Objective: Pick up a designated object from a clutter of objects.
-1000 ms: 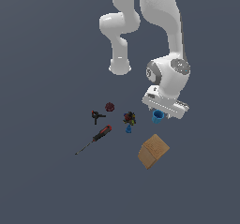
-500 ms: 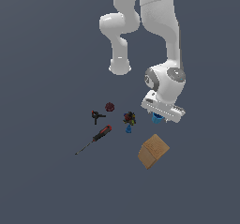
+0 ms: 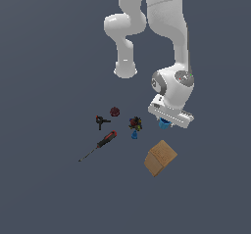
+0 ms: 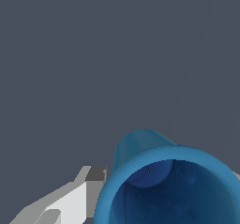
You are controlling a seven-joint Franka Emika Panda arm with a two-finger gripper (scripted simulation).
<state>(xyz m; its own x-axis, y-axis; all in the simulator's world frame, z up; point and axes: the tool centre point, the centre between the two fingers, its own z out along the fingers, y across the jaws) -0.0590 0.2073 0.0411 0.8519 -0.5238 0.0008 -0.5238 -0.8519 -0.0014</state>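
now the arm's hand sits lower than it did a second ago: in the exterior view the gripper (image 3: 166,122) has dropped from above the clutter until its body covers the upper part of the blue cup (image 3: 164,125), leaving most of it showing under the wrist. none of the other items has shifted over that second.

the cup stands on the dark floor, right of the multicoloured toy (image 3: 136,123) and behind the cardboard box (image 3: 160,157), apart from both. in the wrist view the blue cup (image 4: 168,185) fills the lower part of the picture, mouth open toward the camera and hollow interior showing, with one pale finger (image 4: 70,199) just beside its rim. the other finger is barely in view at the frame edge, so i cannot tell whether the jaws are spread around the cup or already pressing on it.

by my reading the descent is nearly done and the grasp is the step in hand; the lift is not yet made. the finger looks to be outside the wall, which suggests a grip across the whole cup rather than on its rim.

the tiny blue cone (image 3: 134,135), screwdriver (image 3: 100,145), black-red clamp (image 3: 101,121) and dark red knob (image 3: 115,111) lie well apart on the exterior view's left, clear of the hand.
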